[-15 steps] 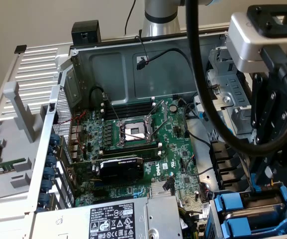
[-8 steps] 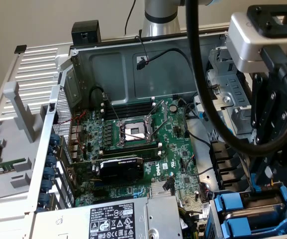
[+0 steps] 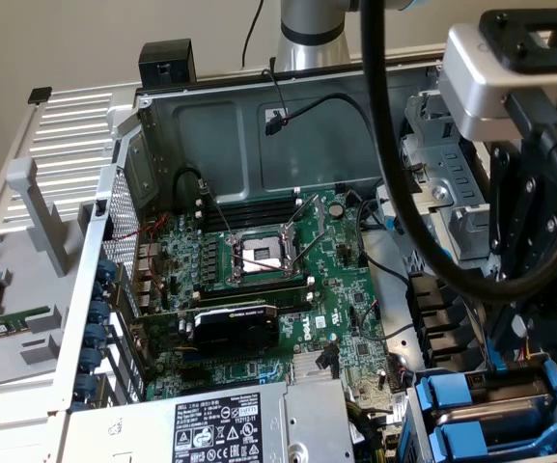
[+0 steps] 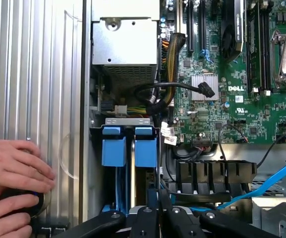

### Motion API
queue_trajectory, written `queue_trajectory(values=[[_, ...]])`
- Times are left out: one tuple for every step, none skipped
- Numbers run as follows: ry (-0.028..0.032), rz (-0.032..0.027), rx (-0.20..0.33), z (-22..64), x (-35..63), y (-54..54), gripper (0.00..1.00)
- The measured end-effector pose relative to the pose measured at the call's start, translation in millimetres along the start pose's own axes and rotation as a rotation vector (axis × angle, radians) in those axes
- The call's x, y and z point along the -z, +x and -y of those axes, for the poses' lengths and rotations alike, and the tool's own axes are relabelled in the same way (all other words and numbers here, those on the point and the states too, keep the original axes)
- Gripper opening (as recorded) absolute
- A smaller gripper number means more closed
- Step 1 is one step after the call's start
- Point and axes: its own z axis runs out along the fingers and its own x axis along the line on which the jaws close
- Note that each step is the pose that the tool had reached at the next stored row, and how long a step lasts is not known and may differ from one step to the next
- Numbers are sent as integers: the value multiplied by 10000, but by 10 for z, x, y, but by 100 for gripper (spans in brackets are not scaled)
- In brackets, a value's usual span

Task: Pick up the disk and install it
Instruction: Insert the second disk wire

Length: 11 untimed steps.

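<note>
Pincer (image 4: 155, 210): seen in the wrist view as black fingers drawn close together over the slot between 2 blue carriers; whether anything is clamped cannot be told.
Disk (image 4: 133, 173): a thin silver edge is seen standing upright in the drive bay between 2 bright blue carrier tabs, just ahead of the pincer; in the exterior view the blue carriers (image 3: 490, 410) sit at the lower right of the frame, under the arm's black wrist.
Hands (image 4: 11, 186): a person's 2 hands are laid on a black object, on the ribbed grey panel beside the case.
Blue cable (image 4: 276, 181): run across the grey bay wall near the black fan duct (image 4: 214, 176).
Power supply (image 3: 230, 424): a grey box with a black-and-white label, at the lower centre of the exterior view.
Motherboard (image 3: 288, 289): green, with an open processor socket (image 3: 262, 255) at its centre.
Case wall (image 3: 259, 125): grey, at the far side, with a black cable hung over it.
</note>
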Motion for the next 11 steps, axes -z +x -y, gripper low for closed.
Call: queue_trajectory(values=[[4, -6, 172, 0, 0, 0, 15], [8, -16, 368, 0, 0, -1, 15], [14, -23, 536, 0, 0, -1, 15], [21, -31, 726, 0, 0, 0, 15], [29, -41, 910, 0, 0, -1, 15], [39, -49, 1096, -1, 0, -1, 15], [54, -54, 1269, -1, 0, 0, 15], [79, -47, 1431, -1, 0, -1, 15], [102, -29, 1577, -1, 1, -1, 15], [131, -8, 1713, -1, 1, -2, 15], [166, 15, 1860, -1, 1, -1, 13]])
